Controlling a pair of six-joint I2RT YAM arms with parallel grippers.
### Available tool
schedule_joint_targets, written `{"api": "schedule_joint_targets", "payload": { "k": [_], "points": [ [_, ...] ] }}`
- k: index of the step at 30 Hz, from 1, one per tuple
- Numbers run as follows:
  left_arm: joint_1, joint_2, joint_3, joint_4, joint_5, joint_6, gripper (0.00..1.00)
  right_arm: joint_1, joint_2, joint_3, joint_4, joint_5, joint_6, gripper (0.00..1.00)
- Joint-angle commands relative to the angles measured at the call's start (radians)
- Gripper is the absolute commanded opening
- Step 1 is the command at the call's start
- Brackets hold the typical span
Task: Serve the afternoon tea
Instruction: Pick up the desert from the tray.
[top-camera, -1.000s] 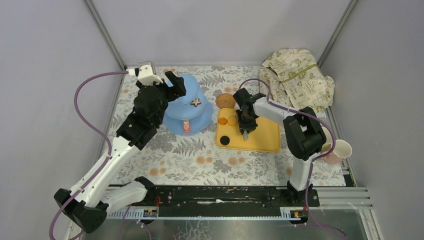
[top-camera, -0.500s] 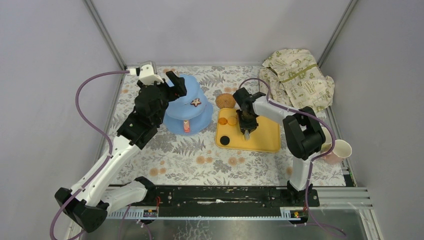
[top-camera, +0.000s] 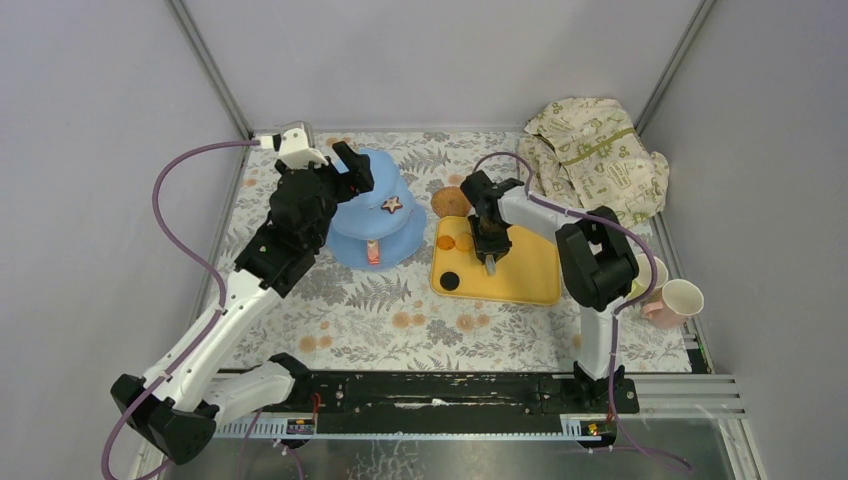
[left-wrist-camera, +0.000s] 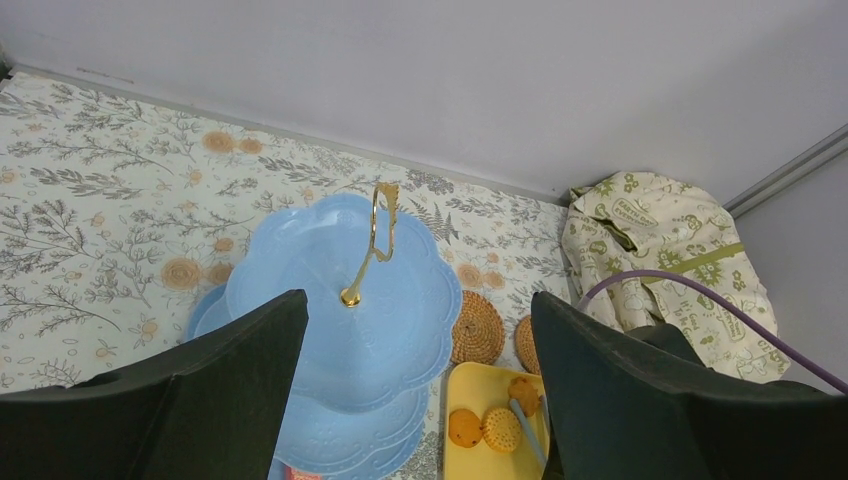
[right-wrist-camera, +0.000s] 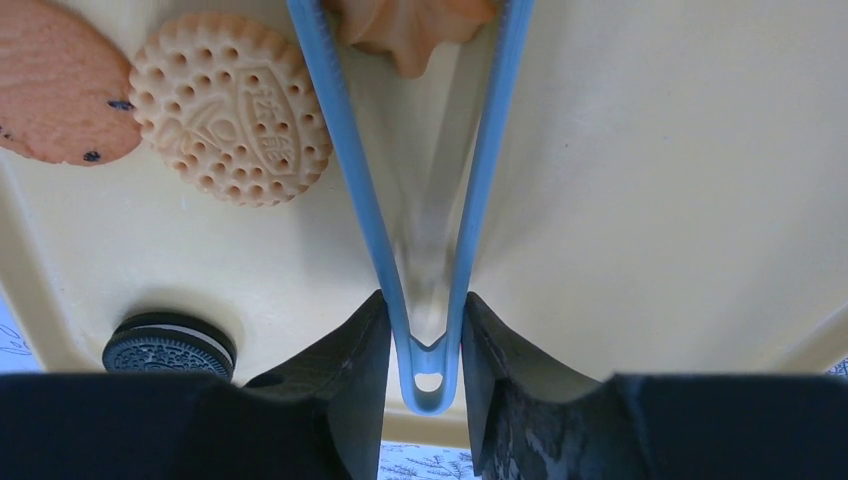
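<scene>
The light-blue three-tier stand (top-camera: 375, 215) (left-wrist-camera: 340, 330) carries a star biscuit (top-camera: 392, 205) and a pink pastry (top-camera: 373, 252). My left gripper (top-camera: 350, 165) (left-wrist-camera: 418, 300) hovers open above its top tier, holding nothing. My right gripper (top-camera: 490, 245) (right-wrist-camera: 428, 330) is shut on the hinge end of blue tongs (right-wrist-camera: 345, 180). The tong tips bracket a tan pastry (right-wrist-camera: 410, 25) on the tray. A round biscuit (right-wrist-camera: 232, 105), a chip cookie (right-wrist-camera: 55, 90) and a black sandwich cookie (right-wrist-camera: 168, 348) lie nearby. Two woven coasters (left-wrist-camera: 477, 328) (left-wrist-camera: 527, 343) sit behind the tray. Two pale cups (top-camera: 680, 298) (top-camera: 650, 272) stand far right.
The yellow tray (top-camera: 530, 275) (right-wrist-camera: 650, 200) lies right of the stand on the floral mat. A crumpled cream cloth with green print (top-camera: 595, 155) fills the back right corner. Grey walls close in on the left, back and right.
My right gripper has shifted slightly toward the tray's far left with the tongs, and its elbow has swung left. The left arm has stayed put.
</scene>
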Motion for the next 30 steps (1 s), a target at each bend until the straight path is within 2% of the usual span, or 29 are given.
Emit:
{"api": "schedule_joint_targets", "payload": {
  "k": [1, 17, 21, 26, 30],
  "points": [
    [0.011, 0.005, -0.010, 0.061, 0.015, -0.008, 0.89, -0.006, 0.018, 0.066, -0.028, 0.032, -0.013, 0.38],
    [0.030, 0.008, -0.019, 0.064, 0.040, -0.016, 0.89, -0.009, 0.069, 0.099, -0.035, 0.051, -0.015, 0.36],
    [0.031, 0.007, -0.020, 0.065, 0.042, -0.016, 0.89, -0.008, 0.049, 0.094, -0.036, 0.054, -0.012, 0.30],
    [0.034, 0.003, -0.025, 0.067, 0.037, -0.016, 0.89, -0.009, 0.017, 0.078, -0.035, 0.056, -0.005, 0.16],
    [0.036, -0.004, -0.031, 0.068, 0.025, -0.015, 0.89, -0.008, -0.015, 0.056, -0.025, 0.054, 0.000, 0.13]
  ]
}}
